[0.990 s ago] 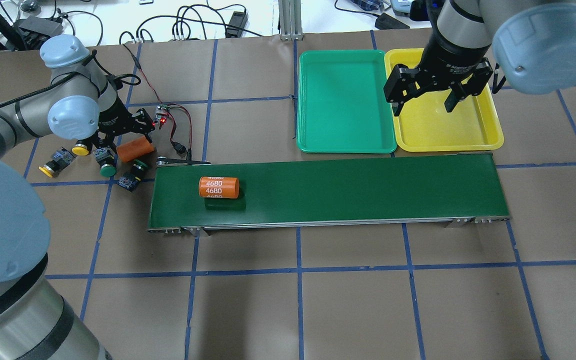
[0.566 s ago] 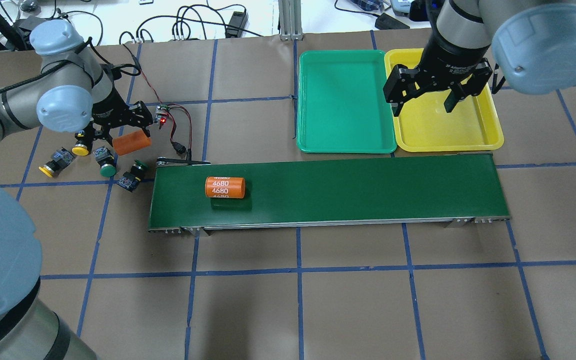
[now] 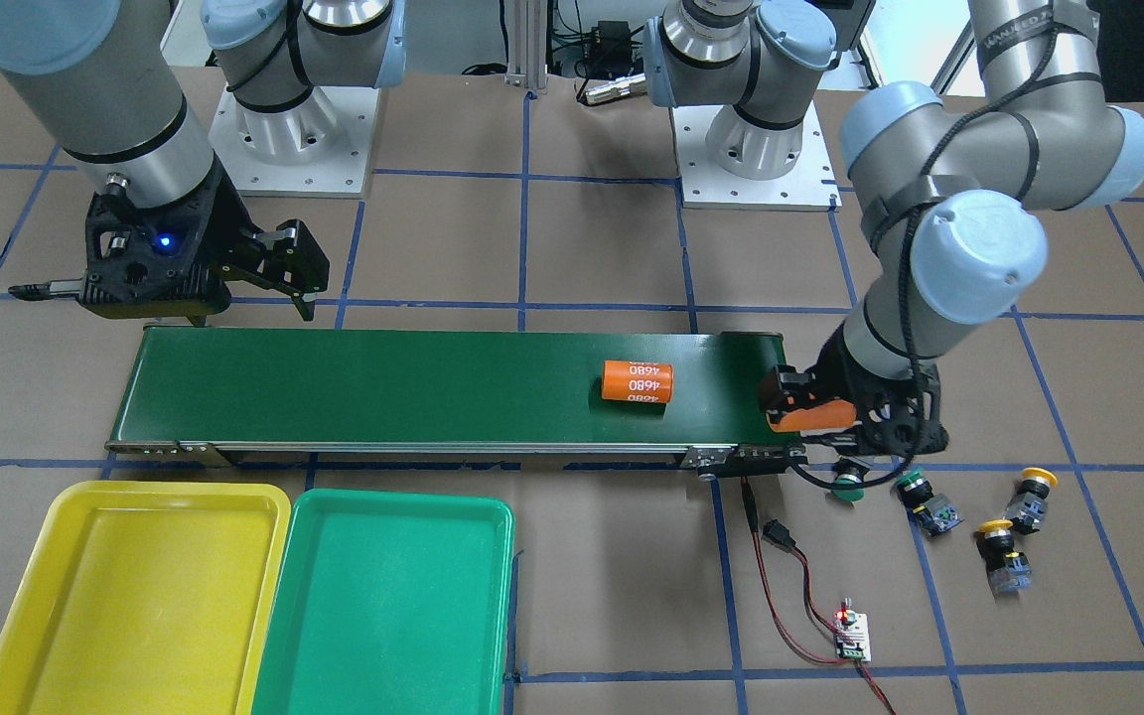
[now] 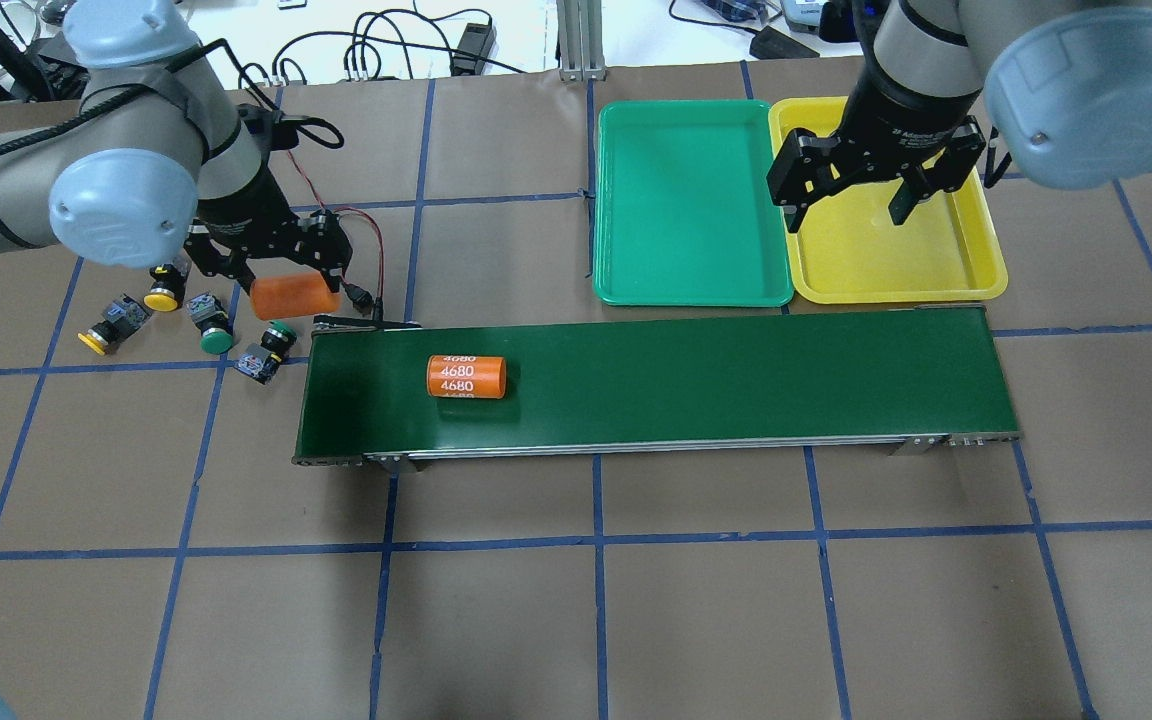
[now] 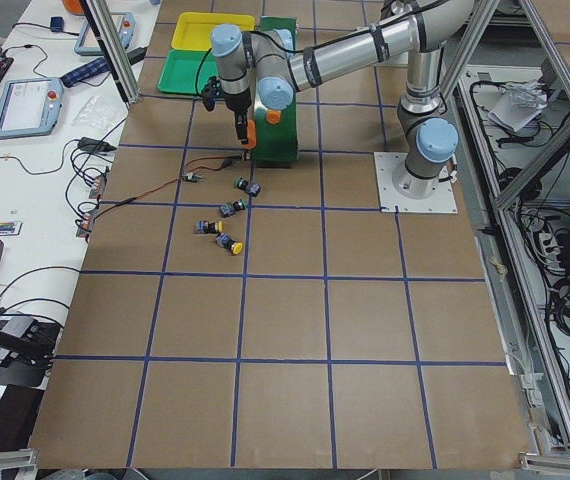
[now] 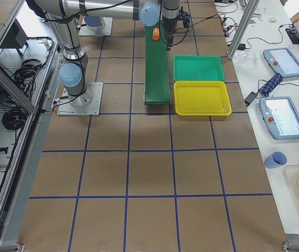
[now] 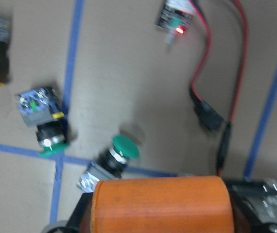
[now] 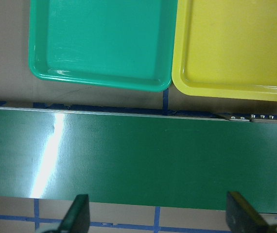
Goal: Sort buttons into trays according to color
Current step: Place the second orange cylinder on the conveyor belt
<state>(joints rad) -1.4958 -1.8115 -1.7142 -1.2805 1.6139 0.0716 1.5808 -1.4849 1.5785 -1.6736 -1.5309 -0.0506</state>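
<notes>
I see green tray [image 8: 99,43] & yellow tray [image 8: 235,43], both glossy plastic. Smooth sheen on conveyor belt [image 8: 138,160]; tabletop [image 4: 696,620] looks matt brown paper.

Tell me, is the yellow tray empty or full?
Empty. The yellow tray shows only bare plastic inside; the four buttons all lie on the table.

Left gripper [image 4: 284,280], fingers clamped on an orange cylinder [image 4: 294,296], hangs by the belt [image 4: 686,385] end corner, crowding the nearest green button [image 4: 271,345]. The other three buttons [image 4: 164,293] lie further out with narrow gaps between them. A wire [image 3: 779,534] runs in beside that corner, operators' side. Second orange cylinder [image 4: 466,377] lies on the belt near that end. Right gripper [image 4: 849,212], fingers spread, hangs over the belt; the green tray [image 4: 686,200] is uncovered. Broad open counter [image 4: 636,600] on the robot's side of the belt.
</notes>
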